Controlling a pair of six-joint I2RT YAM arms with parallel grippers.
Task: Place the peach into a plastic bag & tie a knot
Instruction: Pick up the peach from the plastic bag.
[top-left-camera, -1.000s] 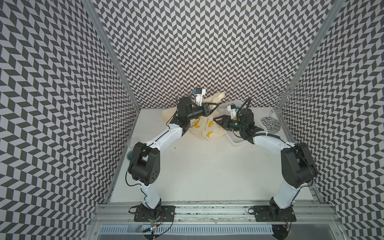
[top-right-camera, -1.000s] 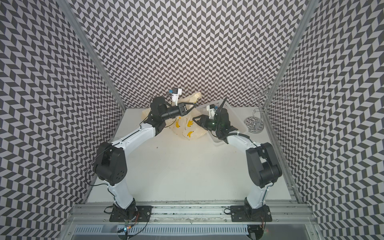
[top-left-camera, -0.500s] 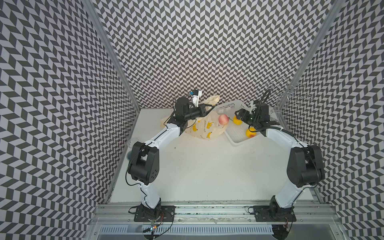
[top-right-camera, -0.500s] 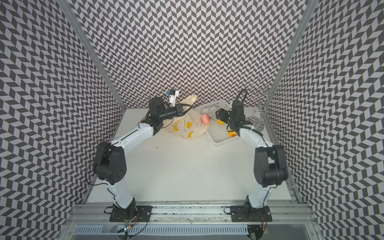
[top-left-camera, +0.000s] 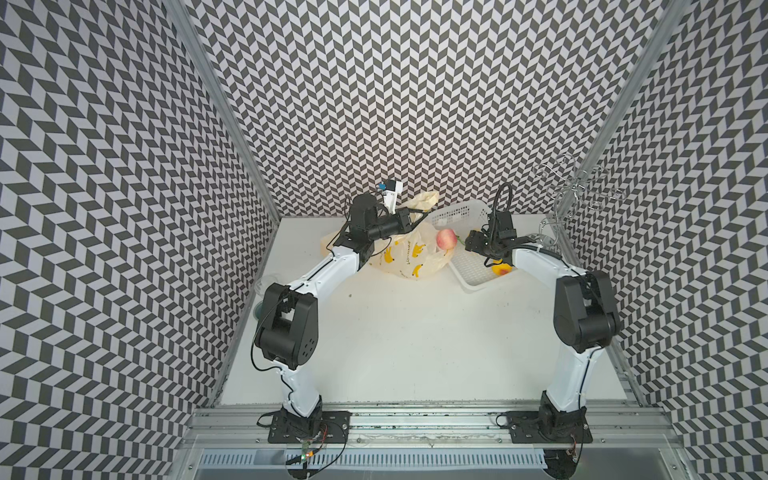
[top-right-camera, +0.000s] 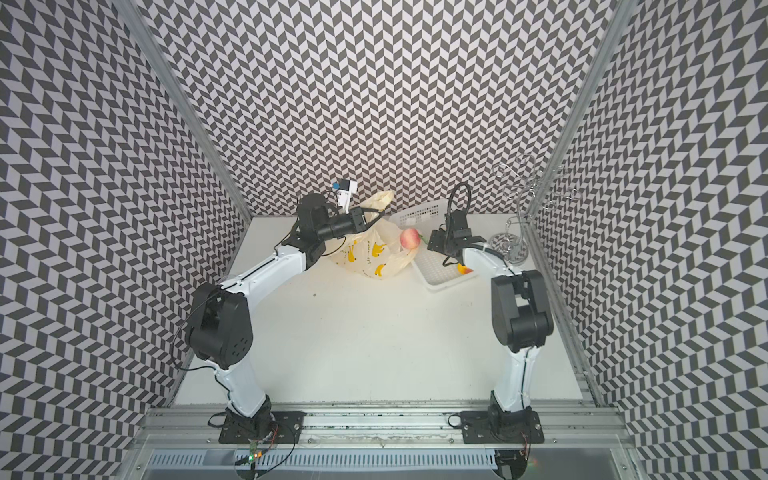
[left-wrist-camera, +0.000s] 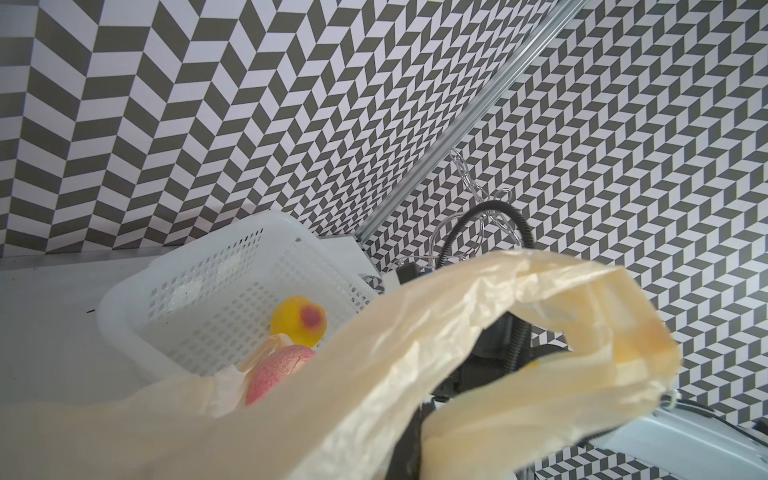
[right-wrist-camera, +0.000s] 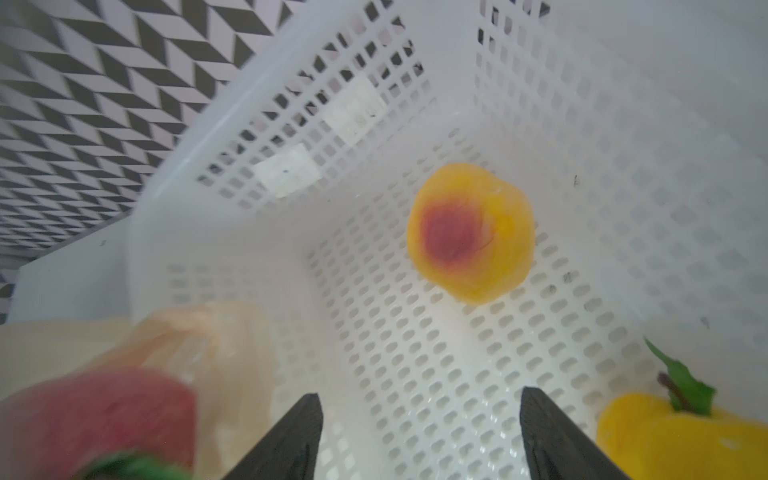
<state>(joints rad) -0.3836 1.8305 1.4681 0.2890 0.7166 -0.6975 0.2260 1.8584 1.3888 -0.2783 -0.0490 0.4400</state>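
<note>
Newly changed: right gripper (right-wrist-camera: 419, 419) has released the peach (top-left-camera: 445, 240); its fingers are apart and empty over the white basket (top-left-camera: 457, 212).
Peach location: at the mouth of the plastic bag (top-left-camera: 409, 259), beside the basket.
Left gripper (top-left-camera: 413, 215): clamped on the bag's raised handle.
Meaning: placing looks nearly done; tying remains.

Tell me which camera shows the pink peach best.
Both top views: the peach shows whole and sharp by the plastic bag. Left wrist: half hidden behind the bag. Right wrist: blurred, cropped at the edge.

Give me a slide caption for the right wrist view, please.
Open right gripper looks into the basket holding a spotted yellow fruit; blurred peach by the bag.
</note>
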